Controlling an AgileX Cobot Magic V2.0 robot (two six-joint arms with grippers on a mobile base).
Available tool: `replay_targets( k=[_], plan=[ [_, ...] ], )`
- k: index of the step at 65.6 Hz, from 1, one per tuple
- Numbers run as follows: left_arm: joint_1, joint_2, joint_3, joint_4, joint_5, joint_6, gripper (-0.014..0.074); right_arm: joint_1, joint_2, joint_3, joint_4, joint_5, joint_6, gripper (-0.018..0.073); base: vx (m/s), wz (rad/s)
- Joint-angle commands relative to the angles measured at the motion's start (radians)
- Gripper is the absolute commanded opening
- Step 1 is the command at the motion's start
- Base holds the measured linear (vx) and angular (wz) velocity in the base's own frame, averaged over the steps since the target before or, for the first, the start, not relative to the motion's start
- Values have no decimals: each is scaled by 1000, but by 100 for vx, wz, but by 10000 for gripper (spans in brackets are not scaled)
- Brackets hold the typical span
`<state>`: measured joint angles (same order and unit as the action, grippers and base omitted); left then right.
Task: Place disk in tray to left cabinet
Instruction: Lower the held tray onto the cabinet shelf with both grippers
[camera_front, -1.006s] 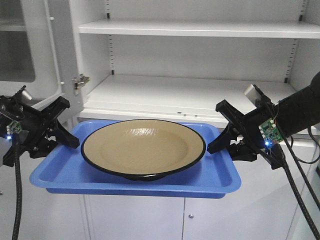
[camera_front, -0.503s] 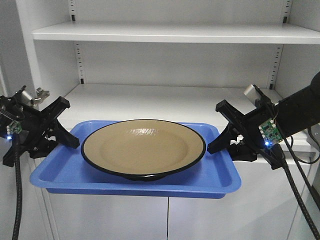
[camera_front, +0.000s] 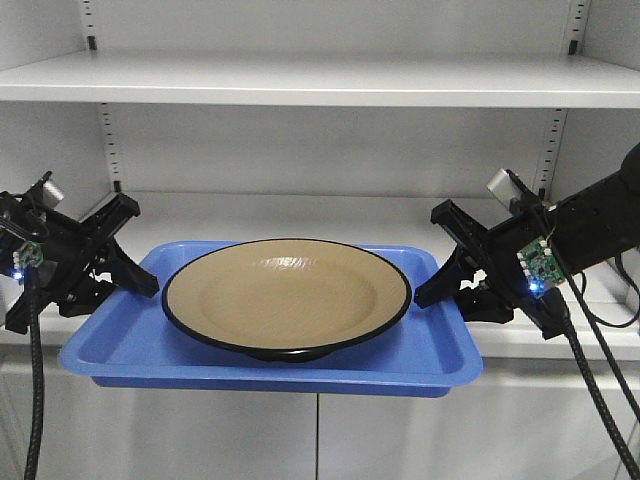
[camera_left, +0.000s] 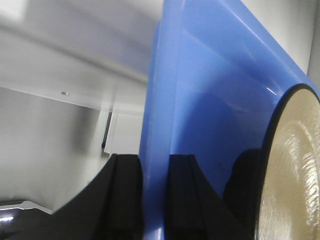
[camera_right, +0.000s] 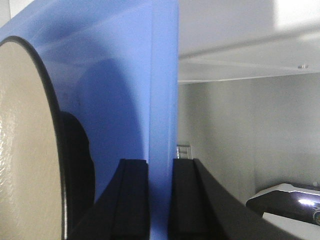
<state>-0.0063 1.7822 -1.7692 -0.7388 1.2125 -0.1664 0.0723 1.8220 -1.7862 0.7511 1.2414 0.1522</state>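
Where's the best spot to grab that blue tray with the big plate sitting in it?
Take the tray by the raised lip at its two short ends, coming from left and right, as the left gripper and right gripper pinch it now. The disk covers its middle, leaving only the rim free.

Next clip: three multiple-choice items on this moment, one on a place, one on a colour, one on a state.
1. Where does the plate lie? A) on the upper shelf B) in the tray C) under the tray
2. What colour is the tray? A) blue B) white C) green
3. How do the jaws of the left gripper and right gripper stand? A) both open B) shut on the plate C) shut on the tray's rim

Answers: 1 B, the plate sits inside the tray's lip; 2 A, it is bright blue in every view; 3 C, each wrist view shows black jaws pressed on both sides of the blue rim.
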Motion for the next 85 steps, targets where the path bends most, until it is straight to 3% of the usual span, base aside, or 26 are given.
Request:
replay_targets(
  k=[1, 46, 85],
  plan=[
    [-31, -55, -34, -240, 40, -34, 0, 28, -58, -36, 244, -19, 7, -5, 29, -14],
    [-31, -55, -34, -240, 40, -34, 0, 28, -58, -36, 244, -19, 7, -4, 23, -7],
    [-31, -55, -34, -239, 1, -34, 0, 28, -58, -36, 239, -46, 7, -5, 5, 0]
  ],
)
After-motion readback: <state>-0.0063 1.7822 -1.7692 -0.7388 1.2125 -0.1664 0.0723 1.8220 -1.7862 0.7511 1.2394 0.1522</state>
